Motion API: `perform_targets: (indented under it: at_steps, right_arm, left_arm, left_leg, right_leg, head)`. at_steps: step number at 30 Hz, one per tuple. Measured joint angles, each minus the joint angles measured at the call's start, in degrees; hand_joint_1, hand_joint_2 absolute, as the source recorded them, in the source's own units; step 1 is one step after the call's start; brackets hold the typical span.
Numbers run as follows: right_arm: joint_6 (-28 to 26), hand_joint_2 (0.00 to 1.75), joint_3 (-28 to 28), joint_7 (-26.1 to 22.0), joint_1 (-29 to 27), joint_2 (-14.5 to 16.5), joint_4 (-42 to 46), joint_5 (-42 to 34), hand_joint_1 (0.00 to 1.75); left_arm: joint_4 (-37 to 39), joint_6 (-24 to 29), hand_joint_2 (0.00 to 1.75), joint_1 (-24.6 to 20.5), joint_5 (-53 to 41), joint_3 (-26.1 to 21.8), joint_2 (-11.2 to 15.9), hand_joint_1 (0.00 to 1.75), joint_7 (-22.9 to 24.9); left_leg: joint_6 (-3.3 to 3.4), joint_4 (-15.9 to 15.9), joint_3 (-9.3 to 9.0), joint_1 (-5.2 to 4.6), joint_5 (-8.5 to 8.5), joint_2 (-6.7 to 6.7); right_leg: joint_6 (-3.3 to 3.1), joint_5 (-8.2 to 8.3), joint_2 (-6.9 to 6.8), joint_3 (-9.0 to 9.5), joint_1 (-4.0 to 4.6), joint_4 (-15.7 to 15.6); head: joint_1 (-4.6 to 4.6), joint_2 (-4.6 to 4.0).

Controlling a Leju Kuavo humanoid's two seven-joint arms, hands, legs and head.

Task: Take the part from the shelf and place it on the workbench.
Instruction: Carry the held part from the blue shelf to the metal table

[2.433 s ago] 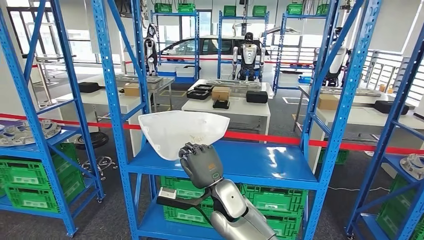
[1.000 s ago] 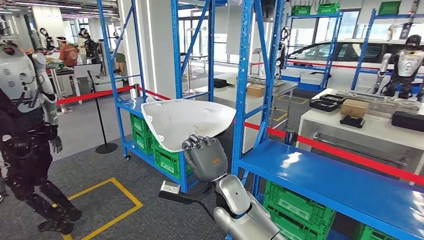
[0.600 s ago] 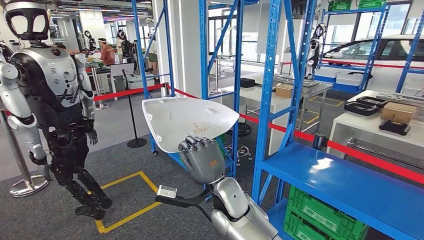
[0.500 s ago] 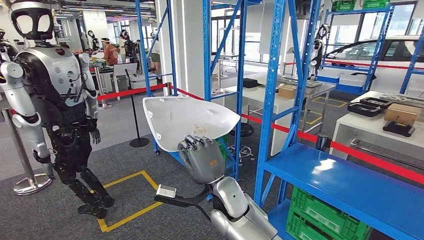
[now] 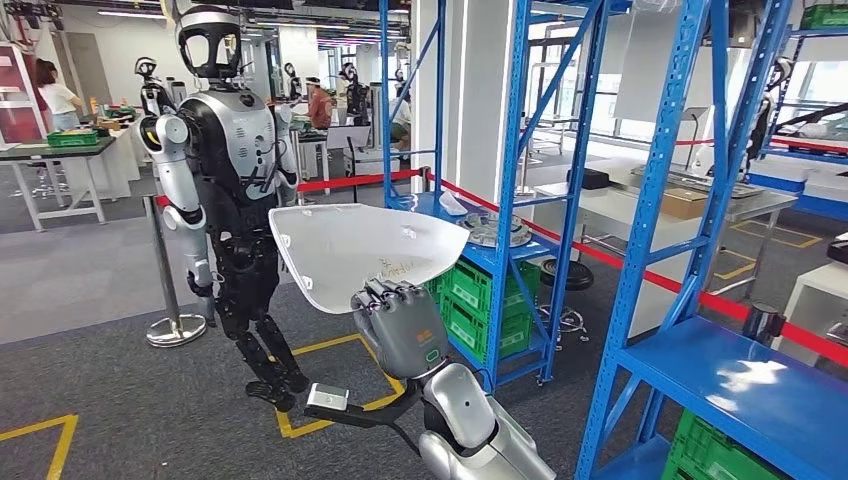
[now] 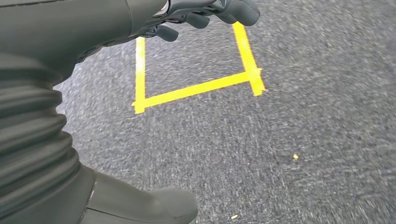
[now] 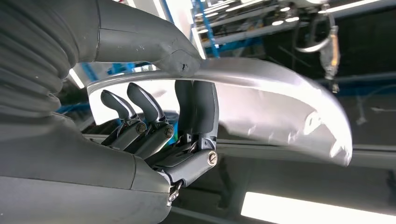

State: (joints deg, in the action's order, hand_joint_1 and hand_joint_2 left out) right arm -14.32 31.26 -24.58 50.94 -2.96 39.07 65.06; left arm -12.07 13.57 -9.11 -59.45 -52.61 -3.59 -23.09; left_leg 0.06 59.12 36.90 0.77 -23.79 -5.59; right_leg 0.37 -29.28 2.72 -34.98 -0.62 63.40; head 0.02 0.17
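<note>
- Your right hand (image 5: 403, 330) pinches the white part (image 5: 365, 250); the panel fans out above the fingers (image 7: 198, 105).
- Left hand (image 6: 205, 11) hangs, fingers curled, holding nothing.
- Carrying step: next, find the worktop.

I note the part (image 5: 365, 255) is white with faint yellowish scribbles near its lower edge. Right hand (image 5: 403, 328): matte grey, small orange mark on its back; silver forearm. Left hand (image 6: 205, 11): dark grey fingers, grey ribbed cover. Floor (image 6: 289, 121): speckled grey carpet, yellow tape lines. Shelf frames (image 5: 520, 190) blue; crates (image 5: 480, 300) green. Standing humanoid (image 5: 228, 150): silver and black. Barrier tape (image 5: 350, 181) red.
</note>
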Motion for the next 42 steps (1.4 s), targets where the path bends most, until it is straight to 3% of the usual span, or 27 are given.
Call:
perform_targets:
  at_steps: [2, 4, 5, 7, 9, 11, 12, 13, 16, 17, 19, 20, 22, 24, 26, 27, 28, 29, 31, 32, 33, 35, 37, 39, 40, 41, 42]
  right_arm:
    - [0.7, 1.75, 0.0, -0.1, 0.0, 0.2, 0.2, 0.5, 1.59]
    - [1.1, 1.75, 0.0, -0.1, 0.0, 0.6, 0.3, 0.8, 1.59]
    - [1.1, 1.75, 0.0, -0.1, 0.0, 0.9, 0.4, 0.9, 1.59]
    - [1.1, 1.75, 0.0, -0.1, 0.0, 1.5, 0.6, 0.9, 1.59]
    - [1.1, 1.75, 0.0, -0.1, 0.0, 1.6, 0.7, 1.0, 1.59]
    - [1.2, 1.75, 0.0, -0.2, -0.3, 1.7, 0.7, 1.0, 1.59]
    - [1.2, 1.75, 0.0, -0.3, -0.3, 1.8, 0.7, 1.1, 1.59]
    - [1.2, 1.75, 0.0, -0.3, -0.4, 1.9, 0.7, 1.1, 1.59]
    - [1.3, 1.75, 0.0, -0.2, -0.3, 2.2, 0.9, 1.2, 1.59]
    - [1.4, 1.75, 0.0, -0.2, -0.3, 2.3, 1.0, 1.3, 1.59]
    - [1.5, 1.75, 0.0, -0.2, -0.3, 2.6, 1.1, 1.4, 1.59]
    - [1.5, 1.75, 0.0, -0.2, -0.2, 2.7, 1.3, 1.4, 1.59]
    - [1.6, 1.75, 0.0, -0.2, -0.1, 2.9, 1.5, 1.5, 1.59]
    - [1.8, 1.75, 0.0, -0.2, -0.1, 2.9, 1.6, 1.5, 1.59]
    - [2.0, 1.75, 0.0, -0.2, -0.4, 2.8, 1.6, 1.6, 1.59]
    - [2.0, 1.75, 0.0, -0.2, -0.6, 2.8, 1.6, 1.6, 1.59]
    - [2.1, 1.75, 0.0, -0.2, -0.6, 2.8, 1.6, 1.6, 1.59]
    - [2.1, 1.75, 0.0, -0.2, -0.6, 2.8, 1.6, 1.6, 1.59]
    - [2.0, 1.75, 0.0, -0.2, -0.5, 2.9, 1.6, 1.6, 1.59]
    - [2.0, 1.75, 0.0, -0.3, -0.5, 2.9, 1.6, 1.6, 1.59]
    - [2.0, 1.75, 0.0, -0.3, -0.5, 3.0, 1.6, 1.6, 1.59]
    - [1.9, 1.75, 0.0, -0.4, -0.5, 3.3, 1.6, 1.6, 1.59]
    - [1.8, 1.75, 0.0, -0.4, -0.3, 3.7, 1.6, 1.6, 1.59]
    - [1.7, 1.75, 0.0, -0.5, -0.3, 3.8, 1.5, 1.6, 1.59]
    - [1.6, 1.75, 0.0, -0.6, -0.4, 3.8, 1.5, 1.6, 1.59]
    - [1.6, 1.75, 0.0, -0.6, -0.5, 3.8, 1.4, 1.6, 1.59]
    - [1.5, 1.75, 0.0, -0.7, -0.6, 3.8, 1.3, 1.7, 1.59]
  left_arm:
    - [0.0, 0.0, 1.75, 0.0, 0.0, 0.0, 0.0, 0.0, -0.1]
    - [0.0, 0.0, 1.75, 0.3, 0.0, 0.0, 0.0, 0.0, -0.2]
    - [0.0, 0.0, 1.75, 0.5, 0.0, 0.0, 0.0, 0.0, -0.2]
    - [0.0, 0.0, 1.75, 0.6, 0.0, 0.0, 0.1, 0.0, -0.2]
    - [0.0, 0.0, 1.75, 0.5, 0.0, 0.0, 0.1, 0.0, -0.2]
    - [0.1, 0.0, 1.75, 0.6, 0.0, 0.0, 0.1, 0.0, -0.2]
    - [0.1, 0.0, 1.75, 0.7, 0.0, 0.0, 0.1, 0.0, -0.2]
    - [0.1, 0.0, 1.75, 0.8, 0.0, 0.0, 0.1, 0.0, -0.2]
    - [0.0, 0.0, 1.75, 0.7, -0.1, 0.0, 0.1, 0.0, -0.2]
    - [0.0, 0.0, 1.75, 0.7, -0.1, 0.0, 0.1, 0.0, -0.2]
    - [0.0, 0.0, 1.75, 0.7, -0.2, 0.0, 0.2, 0.0, -0.2]
    - [0.0, 0.0, 1.75, 0.8, -0.2, 0.0, 0.2, 0.0, -0.2]
    - [0.0, 0.0, 1.75, 0.7, -0.2, 0.0, 0.2, 0.0, -0.1]
    - [0.0, 0.0, 1.75, 0.4, -0.2, 0.0, 0.2, 0.0, -0.1]
    - [0.0, 0.0, 1.75, 0.4, -0.2, 0.0, 0.2, 0.0, -0.1]
    - [0.0, 0.0, 1.75, 0.4, -0.2, 0.0, 0.2, 0.0, 0.0]
    - [0.0, 0.0, 1.75, 0.5, -0.2, 0.0, 0.2, 0.0, 0.0]
    - [0.0, 0.0, 1.75, 0.5, -0.2, 0.0, 0.1, 0.0, 0.0]
    - [0.0, 0.0, 1.75, 0.5, -0.2, 0.0, 0.1, 0.0, 0.0]
    - [0.0, 0.0, 1.75, 0.5, -0.2, 0.0, 0.1, 0.0, -0.1]
    - [0.0, 0.0, 1.75, 0.6, -0.1, 0.0, 0.1, 0.0, -0.1]
    - [0.0, 0.0, 1.75, 0.9, -0.1, 0.0, 0.1, 0.0, -0.1]
    - [0.0, 0.0, 1.75, 1.2, 0.0, 0.0, 0.2, 0.0, -0.2]
    - [0.0, 0.0, 1.75, 1.1, 0.0, 0.0, 0.2, 0.0, -0.2]
    - [0.0, 0.0, 1.75, 1.0, 0.0, 0.0, 0.3, 0.0, -0.2]
    - [0.1, 0.0, 1.75, 1.1, 0.0, 0.0, 0.3, 0.0, -0.2]
    - [0.1, 0.0, 1.75, 1.1, 0.0, 0.0, 0.3, 0.0, -0.2]
  left_leg:
    - [-0.8, -0.1, 0.43, 0.13, 0.36, -1.3]
    - [-1.71, -0.5, 0.9, 0.33, 0.88, -2.47]
    - [-1.97, -0.4, 1.16, 0.3, 0.87, -1.99]
    - [-2.29, 2.6, 2.71, 0.06, -0.98, 1.11]
    - [-2.53, 9.9, 5.77, -0.08, -4.81, 4.33]
    - [-2.79, 15.4, 8.0, 0.0, -6.83, 5.09]
    - [-2.85, 15.1, 7.56, 0.02, -6.31, 5.28]
    - [-2.87, 12.5, 5.94, 0.03, -4.94, 5.67]
    - [-2.2, 1.5, -0.52, -0.31, -1.42, 9.06]
    - [-1.76, 0.0, -1.29, -0.49, -1.19, 9.68]
    - [-0.96, -0.3, -1.09, -0.63, -1.0, 8.81]
    - [-0.61, -0.4, -1.07, -0.53, -0.8, 8.09]
    - [0.07, -0.9, -1.12, -0.16, -0.39, 6.82]
    - [0.52, -1.0, -0.91, 0.01, -0.11, 5.45]
    - [0.6, -0.9, -0.52, 0.01, 0.12, 3.79]
    - [0.54, -0.8, -0.33, 0.0, 0.26, 2.92]
    - [0.42, -0.8, -0.2, 0.0, 0.42, 2.06]
    - [0.26, -0.8, -0.1, 0.01, 0.57, 1.21]
    - [-0.25, -0.6, 0.2, 0.0, 0.89, -0.31]
    - [-0.59, -0.6, 0.41, 0.03, 1.06, -0.94]
    - [-0.98, -0.7, 0.63, 0.11, 1.28, -1.52]
    - [-1.78, -1.0, 1.1, 0.32, 1.72, -2.5]
    - [-2.28, 0.8, 2.27, 0.11, 0.49, -0.51]
    - [-2.55, 7.1, 5.02, -0.16, -3.22, 3.3]
    - [-2.71, 11.1, 6.69, -0.14, -5.15, 4.41]
    - [-2.83, 14.2, 7.88, -0.07, -6.31, 4.94]
    - [-2.93, 15.2, 8.09, 0.0, -6.45, 5.21]
  right_leg:
    - [-0.18, 1.04, 1.55, 1.67, 0.13, -3.9]
    - [-0.68, 1.29, 0.59, 1.74, 0.37, -4.3]
    - [-1.12, 1.56, -0.06, 1.87, 0.35, -4.5]
    - [-1.99, 2.08, -1.54, 2.13, 0.22, -5.1]
    - [-2.39, 2.2, -3.12, 2.11, 0.45, -5.2]
    - [-2.45, 2.15, -4.76, 2.06, 0.6, -5.2]
    - [-2.44, 2.11, -5.56, 2.05, 0.62, -5.2]
    - [-2.39, 2.06, -6.34, 2.06, 0.64, -5.1]
    - [-1.81, 1.65, -8.34, 2.15, 0.94, -4.8]
    - [-1.53, 1.57, -8.9, 2.2, 1.07, -4.8]
    - [-0.97, 1.5, -10.09, 2.38, 1.18, -4.8]
    - [-0.63, 1.31, -10.12, 2.43, 1.07, -4.7]
    - [-0.03, -0.49, -7.61, 1.46, 0.77, -2.2]
    - [0.36, -4.16, -4.06, -1.86, 0.5, 5.0]
    - [0.47, -6.44, -2.92, -5.25, 0.43, 11.7]
    - [0.39, -6.02, -2.79, -5.64, 0.43, 12.2]
    - [0.23, -4.58, -2.61, -4.79, 0.41, 10.3]
    - [0.0, -2.54, -2.0, -2.85, 0.38, 6.4]
    - [-0.41, 0.3, 0.43, 1.06, 0.33, -1.6]
    - [-0.54, 0.88, 1.23, 2.13, 0.38, -3.9]
    - [-0.66, 0.88, 1.47, 2.4, 0.54, -4.7]
    - [-1.17, 1.34, 0.06, 2.51, 0.61, -5.0]
    - [-1.97, 1.98, -1.35, 2.73, 0.39, -5.6]
    - [-2.4, 2.25, -2.83, 2.7, 0.42, -5.9]
    - [-2.45, 2.25, -3.64, 2.64, 0.5, -5.9]
    - [-2.47, 2.22, -4.46, 2.59, 0.54, -5.9]
    - [-2.46, 2.18, -5.28, 2.56, 0.55, -5.8]
  head:
    - [0.0, 0.0]
    - [0.04, 0.0]
    - [0.02, 0.0]
    - [-0.22, 0.0]
    - [-0.44, 0.0]
    - [-0.53, 0.0]
    - [-0.58, 0.0]
    - [-0.65, 0.0]
    - [-0.82, 0.0]
    - [-0.79, 0.0]
    - [-0.61, 0.0]
    - [-0.53, 0.0]
    - [-0.38, 0.0]
    - [-0.17, 0.0]
    - [0.01, 0.0]
    - [0.05, 0.0]
    - [0.1, 0.0]
    - [0.14, 0.0]
    - [0.17, 0.0]
    - [0.13, 0.0]
    - [0.12, 0.0]
    - [0.15, 0.0]
    - [-0.08, 0.0]
    - [-0.39, 0.0]
    - [-0.43, 0.0]
    - [-0.47, 0.0]
    - [-0.51, 0.0]
